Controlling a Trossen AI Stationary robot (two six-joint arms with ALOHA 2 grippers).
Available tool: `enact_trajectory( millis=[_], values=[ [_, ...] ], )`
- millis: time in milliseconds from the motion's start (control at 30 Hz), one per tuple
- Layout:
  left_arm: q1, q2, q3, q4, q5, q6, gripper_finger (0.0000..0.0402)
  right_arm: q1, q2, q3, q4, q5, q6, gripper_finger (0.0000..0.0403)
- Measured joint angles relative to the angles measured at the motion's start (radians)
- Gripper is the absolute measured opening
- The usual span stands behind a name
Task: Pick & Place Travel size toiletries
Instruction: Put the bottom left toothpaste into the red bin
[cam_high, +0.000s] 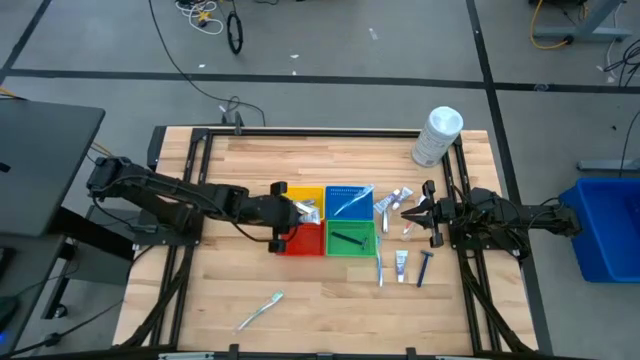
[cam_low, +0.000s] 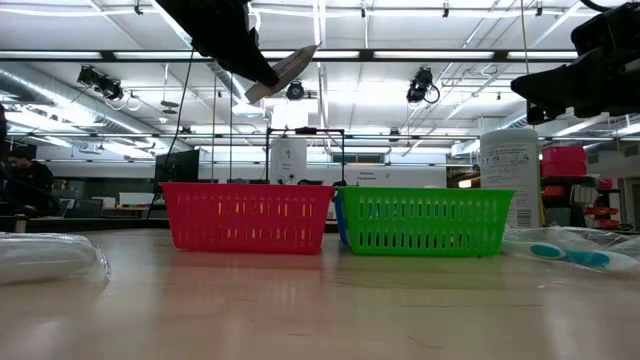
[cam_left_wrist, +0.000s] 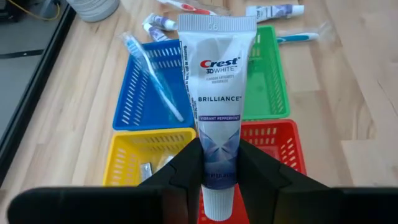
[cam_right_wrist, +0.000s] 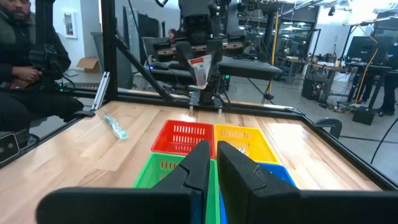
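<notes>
We see the left claw (cam_high: 303, 212) raised above the four small baskets in the middle of the tabletop (cam_high: 300, 300), clamped on a white toothpaste tube (cam_left_wrist: 216, 99). From its wrist camera the tube stands between the two dark fingers (cam_left_wrist: 186, 168), cap end toward the wrist, over the meeting point of the yellow basket (cam_left_wrist: 134, 155) and the red basket (cam_left_wrist: 280, 146). From table height the tube (cam_low: 282, 70) hangs tilted, well clear of the baskets.

The blue basket (cam_high: 348, 200) holds a pale toothbrush (cam_left_wrist: 152, 74), the green basket (cam_high: 350, 240) holds a dark razor (cam_high: 349, 239), and the yellow one already holds a small item we cannot make out.

The right claw (cam_high: 408, 212) waits just beside the baskets on their right, empty, its fingers nearly together with only a narrow gap showing in its wrist view. Near it lie more toiletries: small tubes (cam_high: 397, 197), a toothbrush (cam_high: 380, 270), another tube (cam_high: 401, 264) and a blue razor (cam_high: 425, 266). One wrapped toothbrush (cam_high: 262, 310) lies apart near the front edge. A large white container (cam_high: 437, 136) stands at the far right corner. A seated person (cam_right_wrist: 28, 62) shows beyond the tabletop.
</notes>
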Motion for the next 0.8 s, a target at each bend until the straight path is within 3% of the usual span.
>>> enact_trajectory(
  millis=[267, 500, 800],
  values=[
    [0.020, 0.000, -0.040, 0.026, 0.021, -0.058, 0.0094, 0.000, 0.000, 0.000, 0.000, 0.000, 0.000, 0.0040],
    [0.020, 0.000, -0.162, 0.183, 0.078, -0.127, 0.0094, 0.000, 0.000, 0.000, 0.000, 0.000, 0.000, 0.0040],
    [0.020, 0.000, -0.237, 0.255, 0.082, -0.186, 0.0094, 0.000, 0.000, 0.000, 0.000, 0.000, 0.000, 0.0040]
  ],
)
